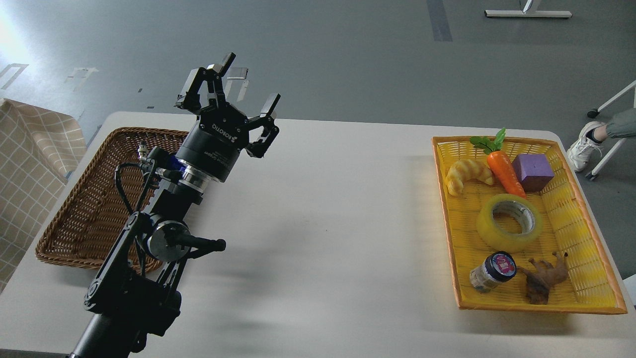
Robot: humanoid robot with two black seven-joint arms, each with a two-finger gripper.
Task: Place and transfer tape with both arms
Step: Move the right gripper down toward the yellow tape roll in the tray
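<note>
- Black jointed left arm [149, 248] rises from the lower-left corner, nearest the camera; one arm shows, the right one is out of view.
- Its black three-finger gripper [246, 87], marked ROBOTIQ, is spread wide and holds nothing, raised over the white tabletop [318, 238], probably waiting to receive a handover.
- Behind the arm sits one brown woven wicker basket [74, 219]; what shows of it looks empty, likely the destination.
- Well apart, at the right, lies one yellow plastic tray with an orange rim [586, 278], holding six things.
- Left to right in it: one yellow toy croissant [467, 174], one small dark-lidded jar [492, 271], one orange toy carrot with green leaves [504, 169], one wide roll of translucent yellow tape [509, 223] lying flat mid-tray, untouched, one purple cube [532, 171], one brown animal figure [544, 278].
</note>
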